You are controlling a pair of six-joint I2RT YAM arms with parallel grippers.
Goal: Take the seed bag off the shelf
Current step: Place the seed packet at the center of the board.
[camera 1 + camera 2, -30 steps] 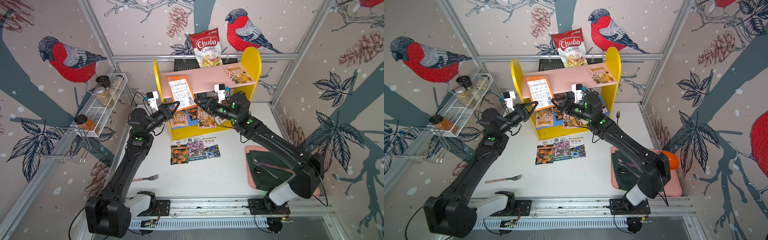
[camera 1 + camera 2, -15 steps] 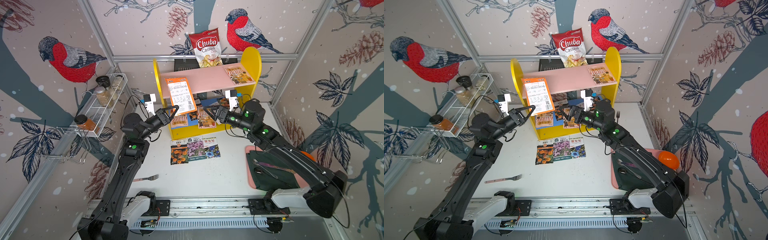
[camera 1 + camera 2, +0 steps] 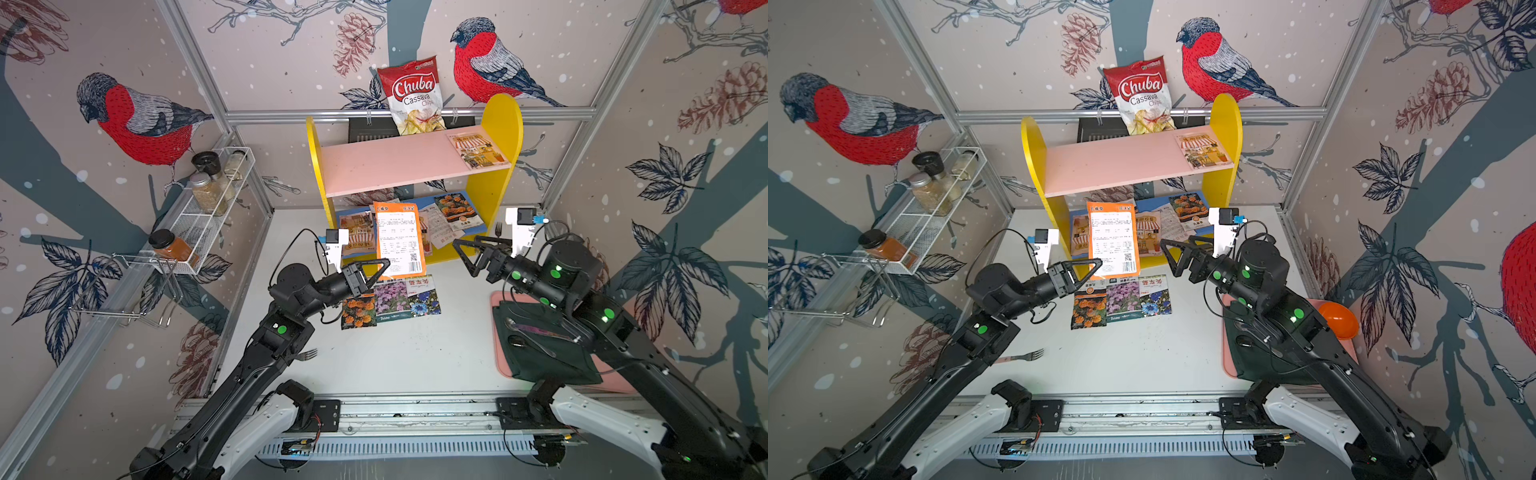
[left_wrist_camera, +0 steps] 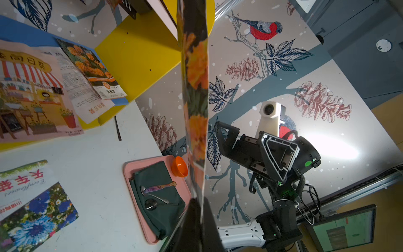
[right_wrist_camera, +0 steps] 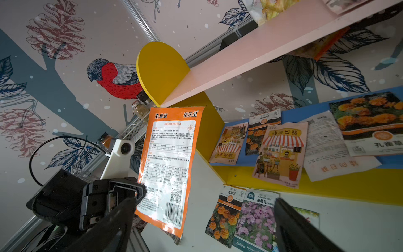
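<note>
The left gripper (image 3: 380, 268) has its fingers clamped on the lower corner of the orange seed bag (image 3: 400, 239), which stands upright in the air with its printed white label towards the right arm; seen edge-on in the left wrist view, it is a thin, slightly bowed sheet. The bag is off the shelf (image 3: 386, 168), held just in front of its left half and above a row of three flower packets (image 3: 390, 301) lying side by side on the white table (image 3: 395, 365). The right gripper (image 3: 465, 240) hangs nearby with its fingers wide apart and nothing between them, pointing left towards the held bag. On the shelf, the blue lower board (image 5: 290, 117) carries several overlapping seed packets, shop-front prints and marigold prints among them, and the pink upper board carries one packet (image 3: 477, 150) at its right end. A bag of cassava chips (image 3: 413, 97) stands behind the shelf. On the right side of the table, a pink tray (image 3: 498, 299) holds a dark green cloth (image 3: 540, 353) with spoons (image 3: 536, 332) on it and an orange bowl (image 3: 1337, 320). On the left wall, a white wire rack (image 3: 208, 220) holds spice jars (image 3: 208, 193), one with orange contents (image 3: 172, 248) at its near end. A fork (image 3: 305, 354) lies beside the left arm.
</note>
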